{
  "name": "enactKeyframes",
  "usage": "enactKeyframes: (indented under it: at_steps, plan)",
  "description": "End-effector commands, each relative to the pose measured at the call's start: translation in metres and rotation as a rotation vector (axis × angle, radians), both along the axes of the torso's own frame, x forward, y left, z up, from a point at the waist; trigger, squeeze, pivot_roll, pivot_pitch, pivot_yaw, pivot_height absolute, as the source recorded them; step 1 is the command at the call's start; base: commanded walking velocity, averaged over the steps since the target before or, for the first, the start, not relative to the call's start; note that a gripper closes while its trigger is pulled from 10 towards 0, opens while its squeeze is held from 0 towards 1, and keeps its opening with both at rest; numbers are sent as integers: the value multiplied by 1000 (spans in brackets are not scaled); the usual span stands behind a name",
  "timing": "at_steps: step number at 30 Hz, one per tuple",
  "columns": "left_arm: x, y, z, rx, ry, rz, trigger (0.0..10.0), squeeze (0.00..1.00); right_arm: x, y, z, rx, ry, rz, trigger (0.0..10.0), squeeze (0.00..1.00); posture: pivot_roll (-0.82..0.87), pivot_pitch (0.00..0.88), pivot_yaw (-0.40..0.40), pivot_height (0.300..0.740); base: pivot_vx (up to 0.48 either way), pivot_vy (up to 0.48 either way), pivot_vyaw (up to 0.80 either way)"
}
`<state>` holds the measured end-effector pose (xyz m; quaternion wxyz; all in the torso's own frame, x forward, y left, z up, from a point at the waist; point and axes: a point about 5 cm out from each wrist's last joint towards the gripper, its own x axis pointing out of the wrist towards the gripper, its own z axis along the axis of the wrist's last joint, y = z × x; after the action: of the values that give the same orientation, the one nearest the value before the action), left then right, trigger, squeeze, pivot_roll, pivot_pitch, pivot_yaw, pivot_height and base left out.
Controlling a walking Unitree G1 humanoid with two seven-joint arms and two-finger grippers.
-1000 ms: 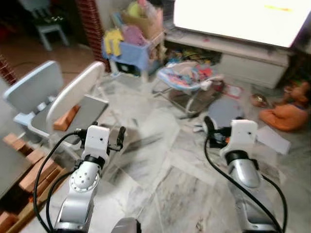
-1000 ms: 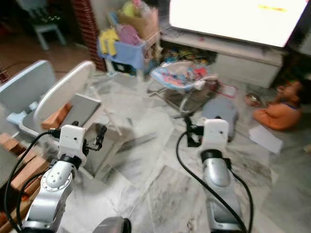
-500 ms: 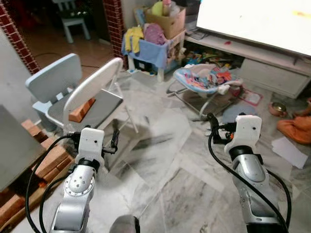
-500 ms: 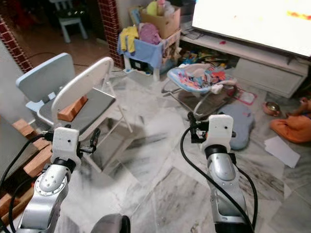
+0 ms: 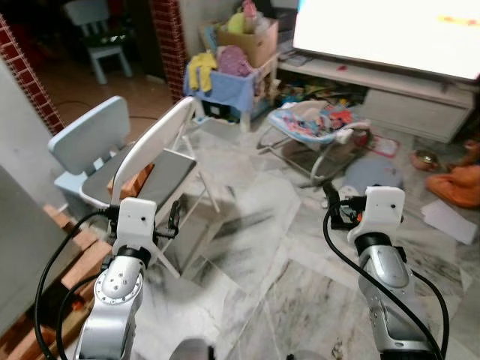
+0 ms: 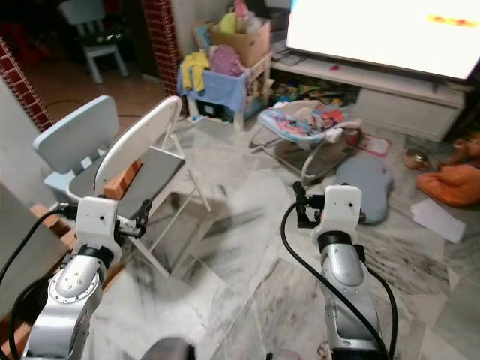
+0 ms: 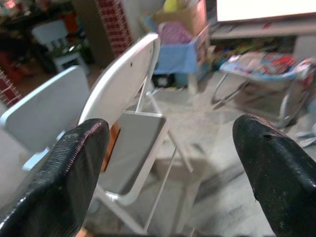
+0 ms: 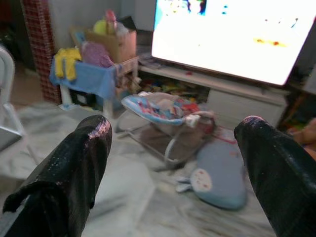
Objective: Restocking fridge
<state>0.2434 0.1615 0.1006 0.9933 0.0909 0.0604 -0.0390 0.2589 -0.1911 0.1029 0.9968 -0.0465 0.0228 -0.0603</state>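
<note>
Both the left gripper [image 7: 168, 168] and the right gripper [image 8: 173, 173] hold their black fingers wide apart over shiny grey marble floor [image 5: 262, 247], near a white folding chair [image 5: 161, 157].

No text, label or number can be read anywhere.

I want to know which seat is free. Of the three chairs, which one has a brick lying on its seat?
The white folding chair with the grey seat, nearest the left gripper; a reddish brick lies on it. The pale blue chair beside it and the small one far behind carry none.
</note>
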Motion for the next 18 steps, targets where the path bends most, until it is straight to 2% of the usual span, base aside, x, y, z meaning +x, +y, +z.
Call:
enactKeyframes:
  at_steps: [1, 2, 4, 6, 8, 13, 15, 18]
  plan:
    - [-1, 5, 1, 21, 1, 5, 10000, 0, 8, 14, 9, 29, -29, 74, 10000, 0, 79, 0, 20, 740, 0, 472, 0]
    - [2, 2, 3, 29, -14, -2, 10000, 0, 8, 20, 10, 121, -31, 150, 10000, 0, 83, 0, 15, 740, 0, 472, 0]
    - [5, -1, 6, 24, -24, -5, 10000, 0, 8, 21, 10, 132, -28, 142, 10000, 0, 91, 0, 5, 740, 0, 476, 0]
    - [7, -4, 6, -23, -2, -18, 10000, 0, 10, 22, 9, 152, -29, 135, 10000, 0, 95, 0, -1, 740, 0, 476, 0]
    - [7, -8, 6, -56, -6, -71, 10000, 0, 11, 23, 9, 141, -26, 127, 10000, 0, 98, 0, -8, 740, 0, 480, 0]
    - [8, -10, 7, -60, -25, -102, 10000, 0, 19, 29, 11, 97, -26, 92, 10000, 0, 97, 0, -12, 740, 0, 480, 0]
    - [5, -10, 9, -68, -41, -95, 10000, 0, 15, 35, 9, 118, -27, 96, 10000, 0, 89, 0, -16, 740, 0, 480, 0]
    - [1, -8, 9, -64, -46, -73, 10000, 0, 12, 35, 10, 60, -38, 99, 10000, 0, 89, 0, -14, 740, 0, 480, 0]
